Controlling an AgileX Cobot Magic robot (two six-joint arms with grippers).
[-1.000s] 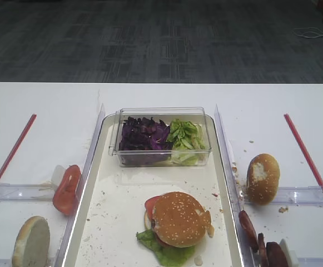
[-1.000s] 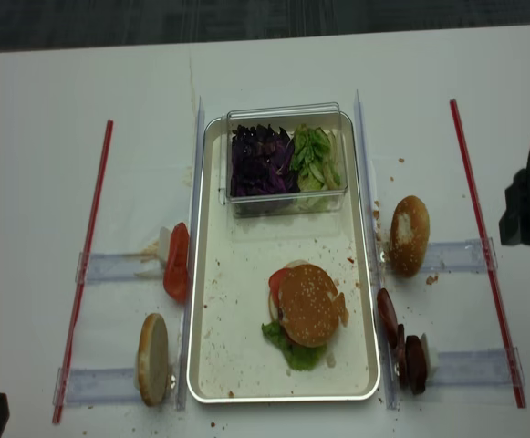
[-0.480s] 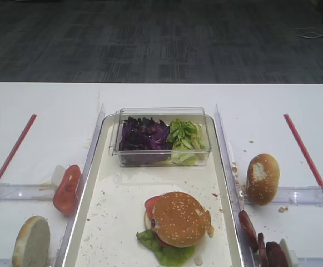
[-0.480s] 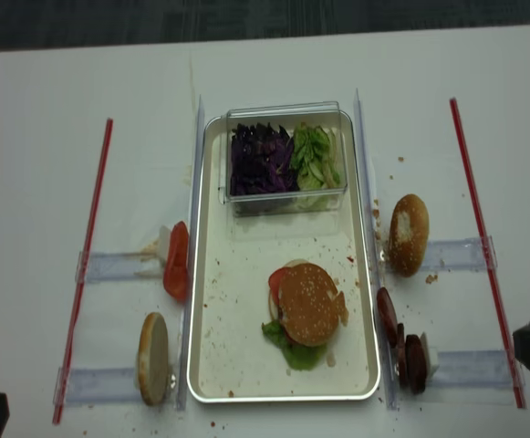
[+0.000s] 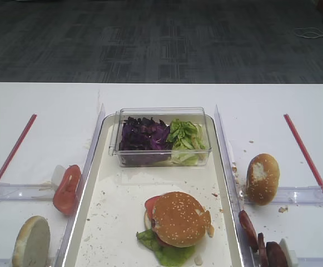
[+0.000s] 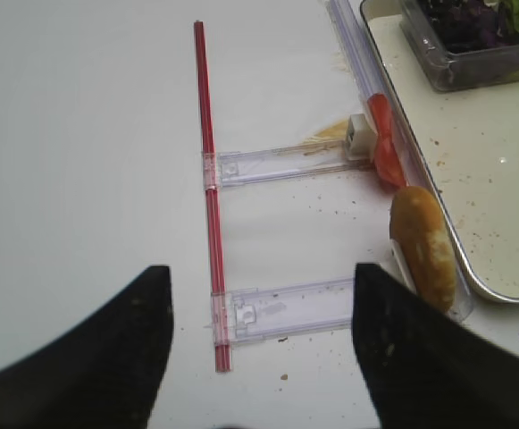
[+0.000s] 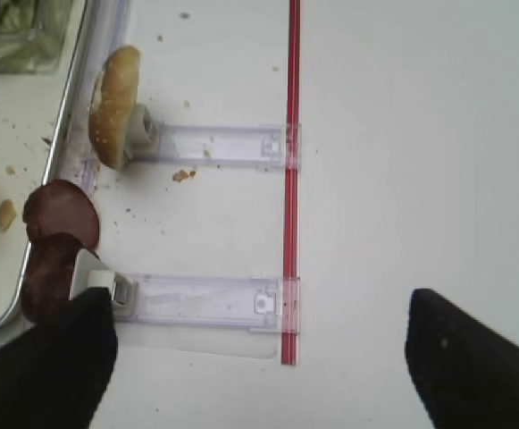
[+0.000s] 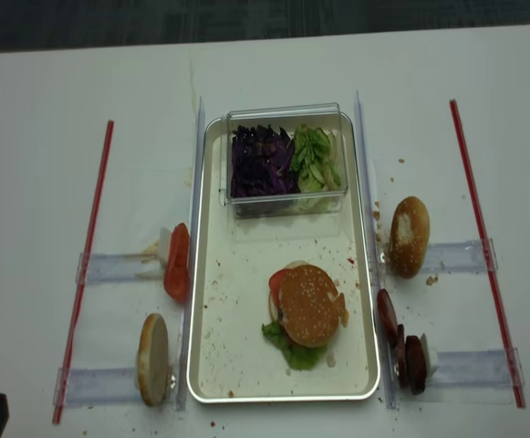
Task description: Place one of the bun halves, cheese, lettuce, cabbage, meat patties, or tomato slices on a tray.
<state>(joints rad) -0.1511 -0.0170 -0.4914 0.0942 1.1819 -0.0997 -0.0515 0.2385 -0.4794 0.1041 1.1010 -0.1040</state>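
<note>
White worktop (image 5: 150, 97), viewed from the near side. Off-white tray (image 5: 222, 183) lies lengthwise at centre, crumbs scattered across its floor. At the tray's far end sits a small clear plastic box (image 5: 160, 113): purple cabbage (image 5: 143, 135) in its left part, green lettuce (image 5: 185, 136) strips in its right.

At the near end of the tray stands an assembled stack: sesame-seeded bun top (image 5: 180, 218) uppermost, a red tomato slice (image 5: 152, 204) showing at its left edge, a ruffled green leaf (image 5: 169, 253) sticking out beneath on the near side.

Left of the tray, outside it: tomato slices (image 5: 66, 189) standing on edge in a clear holder, and nearer, a pale flat-faced bun half (image 5: 31, 242), also on edge. Right of the tray: a brown bun with a whitish patch (image 5: 262, 178), and nearer, dark meat patties (image 5: 259, 245) on edge. A red strip (image 5: 307, 158) runs along each outer side.

Right hand (image 7: 259, 353): fingers wide apart, nothing between them, above bare worktop to the right of the patties. Left hand (image 6: 259, 349): fingers partly open, holding nothing, left of the pale bun.
</note>
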